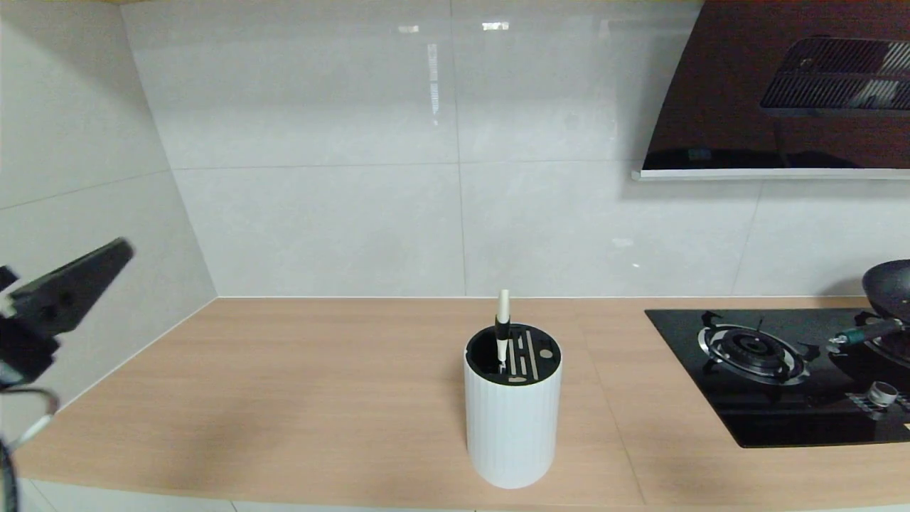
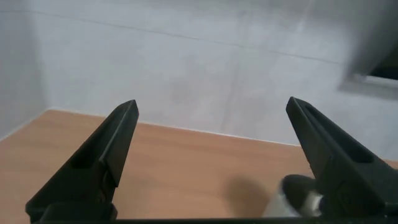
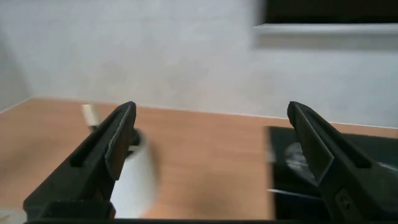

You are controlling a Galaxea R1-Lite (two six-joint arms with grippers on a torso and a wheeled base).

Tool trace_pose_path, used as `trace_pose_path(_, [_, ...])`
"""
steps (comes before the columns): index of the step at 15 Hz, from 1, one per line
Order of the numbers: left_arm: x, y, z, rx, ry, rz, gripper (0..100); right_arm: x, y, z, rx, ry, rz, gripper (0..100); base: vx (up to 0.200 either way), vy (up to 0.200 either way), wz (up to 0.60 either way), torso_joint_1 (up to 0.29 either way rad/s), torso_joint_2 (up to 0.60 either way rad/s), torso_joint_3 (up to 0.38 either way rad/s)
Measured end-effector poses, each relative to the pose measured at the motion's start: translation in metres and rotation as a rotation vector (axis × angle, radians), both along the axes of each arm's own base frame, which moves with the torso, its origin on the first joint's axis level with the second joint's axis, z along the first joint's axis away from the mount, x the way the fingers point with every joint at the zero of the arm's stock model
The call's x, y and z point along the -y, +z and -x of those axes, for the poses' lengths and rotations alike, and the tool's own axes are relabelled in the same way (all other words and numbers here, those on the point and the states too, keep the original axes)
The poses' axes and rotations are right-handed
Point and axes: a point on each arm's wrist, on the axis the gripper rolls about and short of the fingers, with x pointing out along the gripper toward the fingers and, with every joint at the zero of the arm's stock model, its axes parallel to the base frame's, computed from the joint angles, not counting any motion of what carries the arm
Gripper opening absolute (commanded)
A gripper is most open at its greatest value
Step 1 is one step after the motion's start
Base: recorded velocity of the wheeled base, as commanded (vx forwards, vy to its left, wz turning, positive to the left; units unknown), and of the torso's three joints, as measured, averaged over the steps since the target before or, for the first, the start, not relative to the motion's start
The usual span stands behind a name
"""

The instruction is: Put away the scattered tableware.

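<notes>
Now your left gripper (image 2: 211, 106), at nine o'clock from the white utensil holder (image 1: 512, 419), and your right gripper (image 3: 210, 109) both gape wide, carrying nothing. One cream-handled utensil (image 1: 502, 323) stands upright inside the holder. That piece looks stowed; next, you likely withdraw your arms, as no loose piece is left in view.

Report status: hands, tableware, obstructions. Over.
Left hand open, empty. Right hand open, empty. One utensil upright in white holder. Hob and pan well right of holder.
</notes>
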Motion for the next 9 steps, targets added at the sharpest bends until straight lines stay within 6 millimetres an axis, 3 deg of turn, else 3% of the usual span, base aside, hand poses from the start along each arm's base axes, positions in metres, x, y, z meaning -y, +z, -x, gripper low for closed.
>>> trace_pose_path(3, [-0.033,-0.016,0.063,-0.015,0.034,-0.022,100,0.019,-0.022,0.057,-0.031,-0.073,0.024,100,0.0,0.0,0.0,0.0,0.0,0.0])
trace_pose_path(5, [-0.046,-0.027,0.102,0.017,0.058,-0.062,100,0.024,-0.023,0.089,0.012,-0.146,0.014,100,0.0,0.0,0.0,0.0,0.0,0.0])
trace_pose_path(7, [-0.052,-0.037,0.134,0.094,0.105,-0.119,100,0.021,-0.031,0.104,0.058,-0.205,0.006,100,0.0,0.0,0.0,0.0,0.0,0.0])
trace_pose_path(9, [-0.055,-0.042,0.154,0.156,0.197,-0.121,100,0.016,-0.049,0.109,0.069,-0.238,0.007,100,0.0,0.0,0.0,0.0,0.0,0.0])
